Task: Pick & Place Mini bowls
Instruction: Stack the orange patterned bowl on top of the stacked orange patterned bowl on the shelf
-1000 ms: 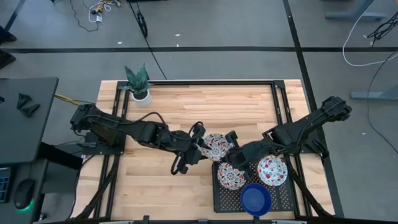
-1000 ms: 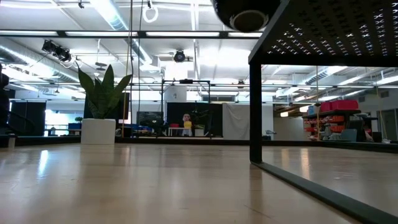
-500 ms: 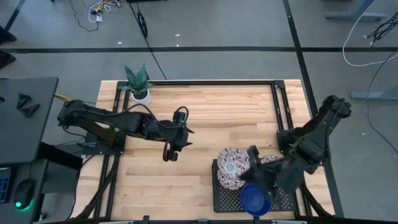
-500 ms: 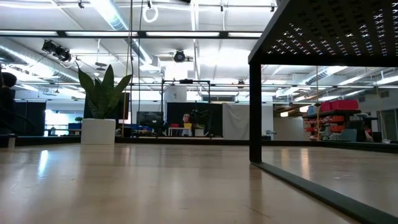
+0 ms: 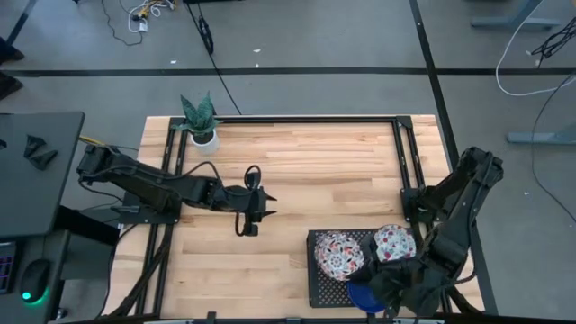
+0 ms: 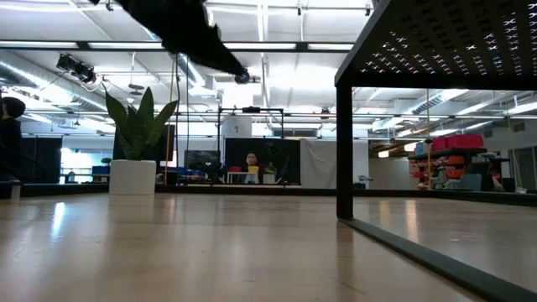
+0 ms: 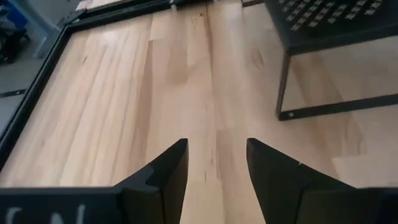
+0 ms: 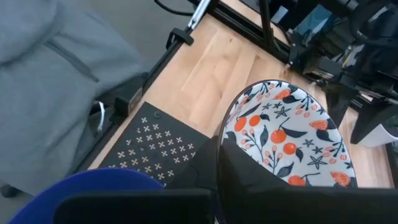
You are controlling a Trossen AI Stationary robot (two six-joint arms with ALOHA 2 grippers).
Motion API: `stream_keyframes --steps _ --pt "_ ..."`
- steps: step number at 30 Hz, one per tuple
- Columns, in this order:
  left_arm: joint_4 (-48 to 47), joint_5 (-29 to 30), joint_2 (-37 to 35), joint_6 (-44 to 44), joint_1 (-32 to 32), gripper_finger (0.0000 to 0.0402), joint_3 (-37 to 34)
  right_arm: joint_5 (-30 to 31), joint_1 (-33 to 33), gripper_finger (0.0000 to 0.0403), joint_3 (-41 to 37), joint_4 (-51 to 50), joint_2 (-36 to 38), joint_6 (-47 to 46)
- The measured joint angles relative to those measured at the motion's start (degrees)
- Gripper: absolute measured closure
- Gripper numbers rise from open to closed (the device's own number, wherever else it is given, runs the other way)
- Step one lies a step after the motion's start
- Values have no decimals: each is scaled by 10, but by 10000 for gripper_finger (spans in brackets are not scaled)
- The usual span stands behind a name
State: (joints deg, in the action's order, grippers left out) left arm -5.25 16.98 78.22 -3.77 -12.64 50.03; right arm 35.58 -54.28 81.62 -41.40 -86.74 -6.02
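My right gripper (image 5: 367, 273) is over the near part of the black perforated rack (image 5: 319, 290) and is shut on a white floral mini bowl (image 5: 339, 254), (image 8: 286, 134). What lies under that bowl is hidden. A second floral mini bowl (image 5: 394, 243) sits on the rack's right part. A blue mini bowl (image 5: 358, 295), (image 8: 81, 190) sits at the rack's near edge, partly under my right arm. My left gripper (image 5: 250, 216), (image 7: 217, 149) hangs open over bare wood left of the rack, with nothing between its fingers. My right gripper pinches the floral bowl's rim (image 8: 229, 124) between its two fingers; the near finger (image 8: 249, 177) covers the bowl's lower part. The fingers come slanting down from the table's right and near side. The bowl is tilted, its inside turned toward the wrist camera.
A small white pot with a green plant (image 5: 203, 135), (image 6: 134, 172) stands at the far left corner. The rack stands on thin legs (image 6: 344, 151), (image 7: 283, 84). Bare wood (image 5: 297, 162) stretches across the table's middle and left. A grey garment (image 8: 56, 74) shows beyond the table's edge.
A second ago both grippers were at a floral bowl at the table's middle. My right gripper has since swung toward the near right with that bowl, bringing it over the rack. My left gripper has drawn back toward the left edge, rolled and come down, with nothing in it.
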Motion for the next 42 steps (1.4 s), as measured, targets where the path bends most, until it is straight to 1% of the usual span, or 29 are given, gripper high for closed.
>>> stream_keyframes --steps 4,7,13,16,18,21,24,27,34,42 --pt "36 21 0 23 4 234 -40 28 0 398 0 -1 -15 8" --pt "78 25 0 41 12 234 -72 47 -2 398 0 -10 -16 4" --pt "228 24 1 62 25 234 -150 46 -2 398 0 -52 -16 -33" --pt "304 23 1 69 26 234 -181 46 -2 398 0 -49 -16 -40" --pt "343 4 1 76 25 234 -196 45 0 398 0 -49 -16 -42" --pt "384 -50 1 80 24 234 -212 44 6 397 0 -48 -19 -52" --pt "394 -100 1 86 21 234 -215 42 12 395 0 -46 -24 -54" --pt "411 -123 1 94 11 234 -215 38 15 394 0 -52 -26 -58" --pt "475 -124 1 88 -19 234 -215 28 21 393 0 -51 -28 -60" --pt "479 -121 1 86 -22 234 -215 22 21 392 0 -49 -32 -62"
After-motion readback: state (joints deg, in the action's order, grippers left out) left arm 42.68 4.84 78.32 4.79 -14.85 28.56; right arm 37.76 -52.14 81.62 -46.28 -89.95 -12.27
